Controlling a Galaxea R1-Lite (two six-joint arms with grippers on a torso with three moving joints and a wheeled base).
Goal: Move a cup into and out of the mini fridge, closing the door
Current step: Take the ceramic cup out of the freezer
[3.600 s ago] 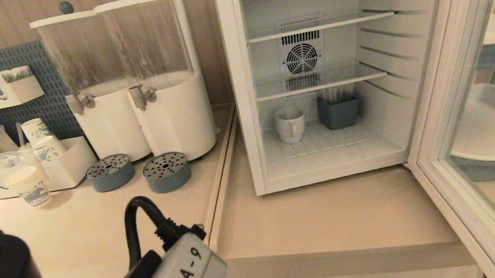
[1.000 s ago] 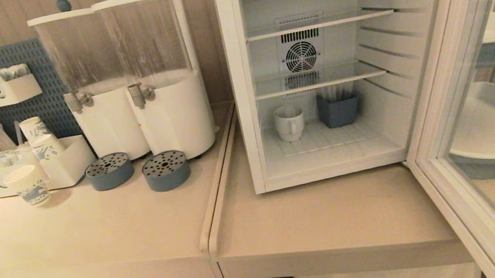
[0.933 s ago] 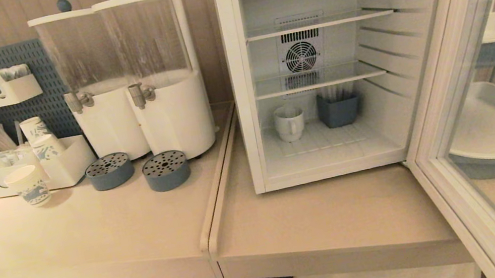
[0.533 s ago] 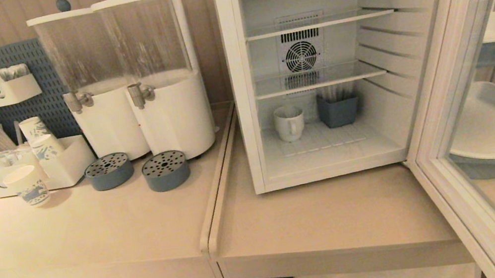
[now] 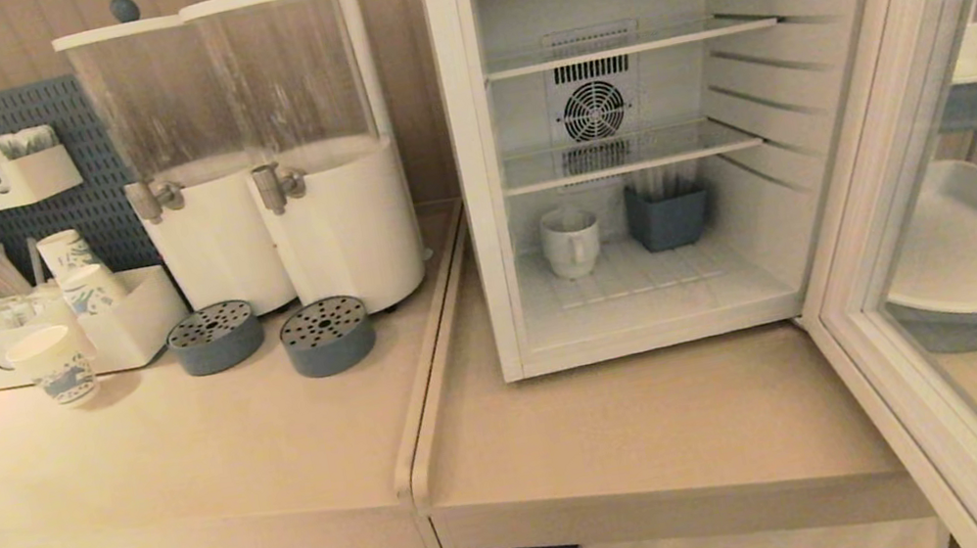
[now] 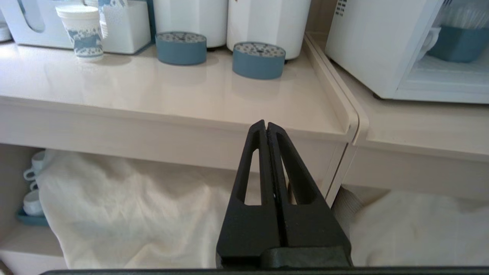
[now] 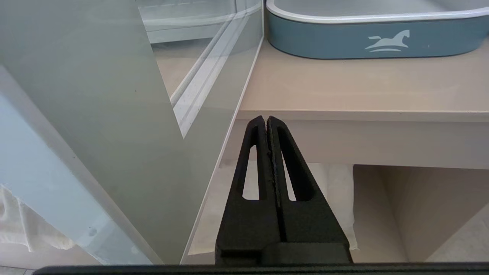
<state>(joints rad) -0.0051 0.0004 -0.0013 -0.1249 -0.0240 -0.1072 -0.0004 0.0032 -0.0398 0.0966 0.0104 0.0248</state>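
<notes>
Cup (image 5: 572,243) sits on the fridge (image 5: 471,168) floor, left side, just beside a blue bin (image 5: 668,219), handle facing out. Door (image 5: 889,177) is swung wide to the right. Neither arm shows in the head view.

Left gripper (image 6: 266,128) is pinched fully closed with nothing in it, hanging low in front of the counter (image 6: 153,95) edge. Right gripper (image 7: 266,122) is the same, closed and empty, low beside the door's glass.

What could go wrong: my guess is the right arm is tucked so close to the door that a swing could knock the glass. Reaching in, the low shelf (image 5: 628,159) over the cup leaves little headroom, so a clumsy lift could clip it or shove the bin.

Surface is a smooth beige counter in a drink nook: 2 dispensers (image 5: 260,153), 2 drip trays (image 5: 327,337), paper cups (image 5: 57,366), pegboard behind.
</notes>
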